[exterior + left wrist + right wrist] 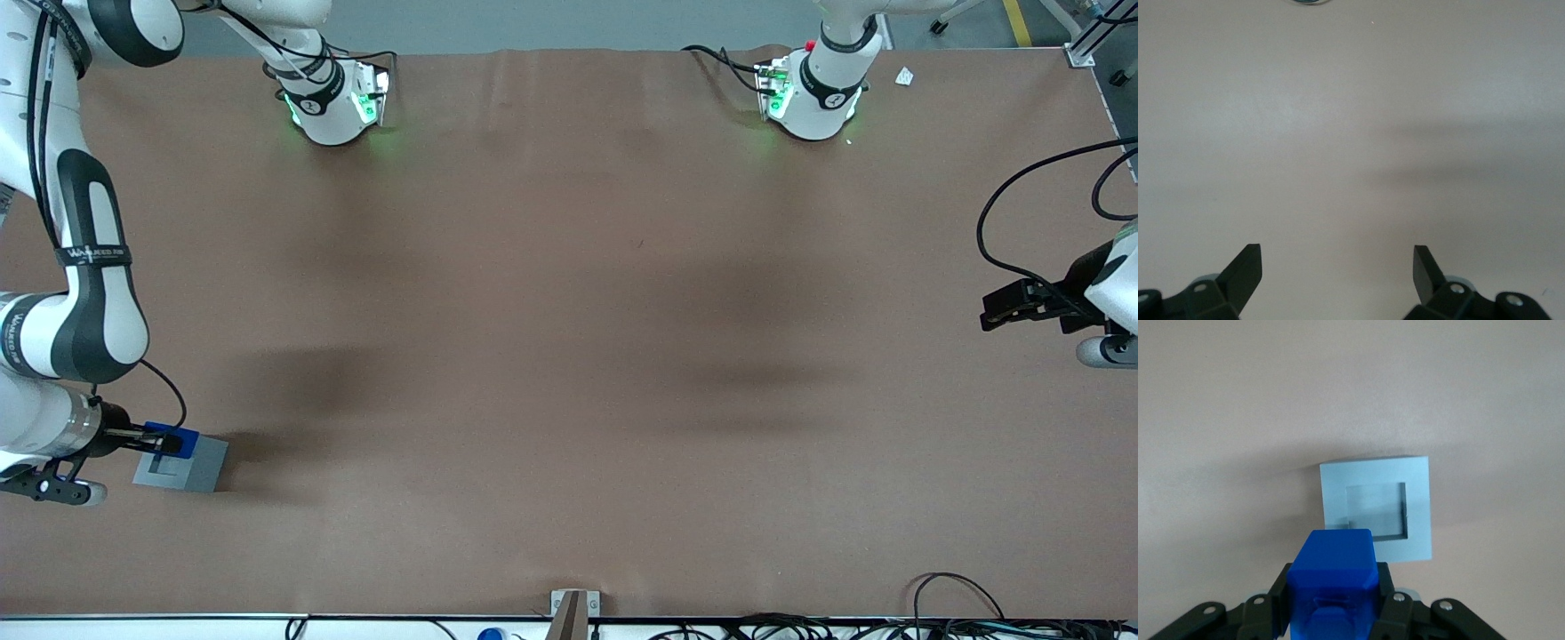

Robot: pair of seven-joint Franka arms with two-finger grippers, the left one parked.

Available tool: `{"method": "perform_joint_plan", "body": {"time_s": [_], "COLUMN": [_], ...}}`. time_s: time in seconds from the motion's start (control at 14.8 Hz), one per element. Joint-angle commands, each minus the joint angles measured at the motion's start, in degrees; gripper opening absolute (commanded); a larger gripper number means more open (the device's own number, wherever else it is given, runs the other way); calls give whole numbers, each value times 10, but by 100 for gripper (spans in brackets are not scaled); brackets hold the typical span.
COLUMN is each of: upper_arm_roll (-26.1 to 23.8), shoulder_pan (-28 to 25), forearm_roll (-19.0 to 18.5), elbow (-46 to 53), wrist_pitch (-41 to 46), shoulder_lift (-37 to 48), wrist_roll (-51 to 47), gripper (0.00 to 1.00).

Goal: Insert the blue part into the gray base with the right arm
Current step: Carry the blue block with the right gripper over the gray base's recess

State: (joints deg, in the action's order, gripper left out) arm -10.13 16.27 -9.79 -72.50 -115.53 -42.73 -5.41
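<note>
Jaws of the right arm's gripper [1331, 600] clamp the blue part [1333, 577], carried above the gray base [1376, 509] just ahead, its socket [1376, 510] apparently unfilled, presumably awaiting alignment.

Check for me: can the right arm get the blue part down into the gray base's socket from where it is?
Probably yes. The gripper is shut on the blue part, held above the gray base, whose socket looks open with nothing covering it.
</note>
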Motion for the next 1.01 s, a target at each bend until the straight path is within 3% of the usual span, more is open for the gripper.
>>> {"method": "perform_joint_plan", "body": {"time_s": [0.0,0.94], "upper_arm_roll": [-7,-14], "shoulder_pan": [19,31], "forearm_roll": [-9,0], "elbow": [17,75], "wrist_pitch": [-18,-31], "shoulder_lift": [-22,-76], "wrist_roll": [24,41], "gripper": [0,0]}}
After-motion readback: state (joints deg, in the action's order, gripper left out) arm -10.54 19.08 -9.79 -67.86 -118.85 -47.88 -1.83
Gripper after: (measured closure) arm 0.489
